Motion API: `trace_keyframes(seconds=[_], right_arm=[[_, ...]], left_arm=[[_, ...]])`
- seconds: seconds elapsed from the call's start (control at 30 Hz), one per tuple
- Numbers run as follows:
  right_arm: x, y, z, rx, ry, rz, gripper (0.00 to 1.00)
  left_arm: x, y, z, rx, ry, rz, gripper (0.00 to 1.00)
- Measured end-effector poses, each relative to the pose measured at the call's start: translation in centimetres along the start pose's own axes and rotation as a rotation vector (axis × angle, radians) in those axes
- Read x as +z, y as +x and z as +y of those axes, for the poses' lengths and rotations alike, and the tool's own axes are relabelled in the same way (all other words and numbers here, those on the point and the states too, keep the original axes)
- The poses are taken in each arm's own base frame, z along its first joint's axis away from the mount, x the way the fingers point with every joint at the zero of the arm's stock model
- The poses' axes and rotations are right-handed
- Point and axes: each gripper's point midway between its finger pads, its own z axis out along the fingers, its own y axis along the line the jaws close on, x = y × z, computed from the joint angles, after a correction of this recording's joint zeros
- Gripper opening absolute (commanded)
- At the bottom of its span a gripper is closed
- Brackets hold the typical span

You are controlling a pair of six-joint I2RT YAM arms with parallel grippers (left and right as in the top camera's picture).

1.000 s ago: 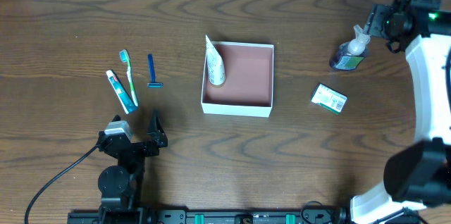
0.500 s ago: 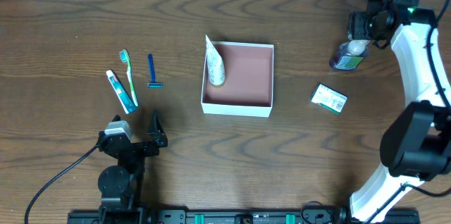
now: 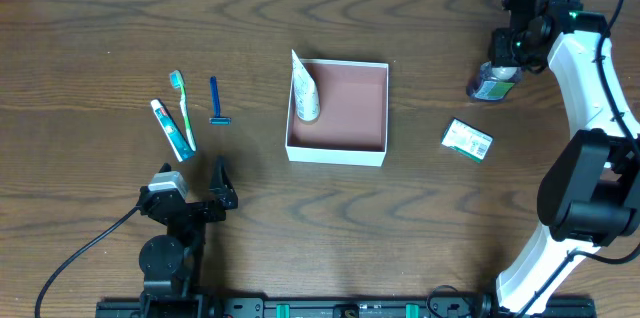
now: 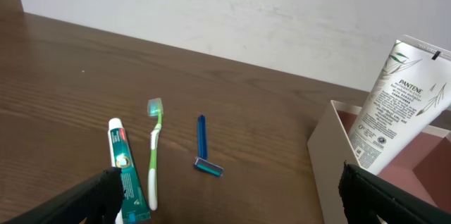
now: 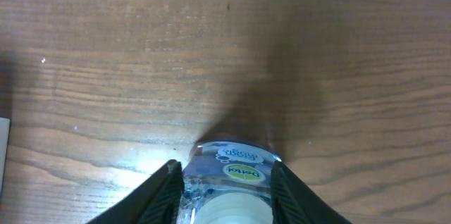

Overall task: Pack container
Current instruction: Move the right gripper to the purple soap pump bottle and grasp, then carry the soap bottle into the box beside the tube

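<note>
Just now the right tool [image 5: 224, 185] has swung in from the far right edge and come down over the pump bottle [image 3: 489, 83]. A second ago the bottle's white pump head was in plain sight; in the overhead view it is now hidden under the wrist. From the wrist camera its fingers [image 5: 163, 190] flank the bottle's top, close against both sides — whether they are already pinching it or only bracketing it I cannot tell. The bottle stands on the tabletop at far right, well apart from the container [image 3: 337, 152]. The container sits mid-table, unmoved, with only a white shampoo tube [image 3: 306, 94] leaning against its left wall.

So the approach looks finished and the grasp is the step in hand — packing is barely begun. Nothing else has shifted: the small box [image 3: 467, 139] lies to the right of the container, and the toothpaste [image 3: 170, 130], toothbrush [image 3: 184, 110] and razor [image 3: 214, 98] lie together on the left. The left tool [image 3: 193, 180] waits near them, spread wide and holding nothing.
</note>
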Motion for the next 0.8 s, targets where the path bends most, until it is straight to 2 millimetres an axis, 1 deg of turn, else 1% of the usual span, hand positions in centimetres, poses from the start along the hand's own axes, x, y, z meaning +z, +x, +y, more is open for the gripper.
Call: trace_keyframes(seconds=[0.1, 0.17, 0.23, 0.33, 0.53, 0.63, 0.73, 0.8], right_arm=[[0.0, 0.2, 0.0, 0.002, -0.001, 0.008, 0.25], [-0.1, -0.2, 0.0, -0.002, -0.001, -0.007, 0.18], [-0.2, -0.4, 0.1, 0.005, -0.008, -0.015, 0.14], [-0.3, -0.3, 0.2, 0.01, -0.01, -0.012, 0.11], [-0.4, -0.4, 0.2, 0.013, -0.01, -0.014, 0.11], [-0.8, -0.5, 0.2, 0.012, -0.008, -0.021, 0.11], [-2.3, -1.1, 0.4, 0.006, -0.004, -0.053, 0.1], [-4.3, -1.9, 0.8, -0.005, 0.0, -0.101, 0.1]], left_arm=[[0.0, 0.0, 0.0, 0.0, 0.0, 0.0, 0.98], [0.0, 0.0, 0.0, 0.0, 0.0, 0.0, 0.98], [0.0, 0.0, 0.0, 0.0, 0.0, 0.0, 0.98], [0.0, 0.0, 0.0, 0.0, 0.0, 0.0, 0.98], [0.0, 0.0, 0.0, 0.0, 0.0, 0.0, 0.98], [0.0, 0.0, 0.0, 0.0, 0.0, 0.0, 0.98], [0.0, 0.0, 0.0, 0.0, 0.0, 0.0, 0.98], [0.0, 0.0, 0.0, 0.0, 0.0, 0.0, 0.98]])
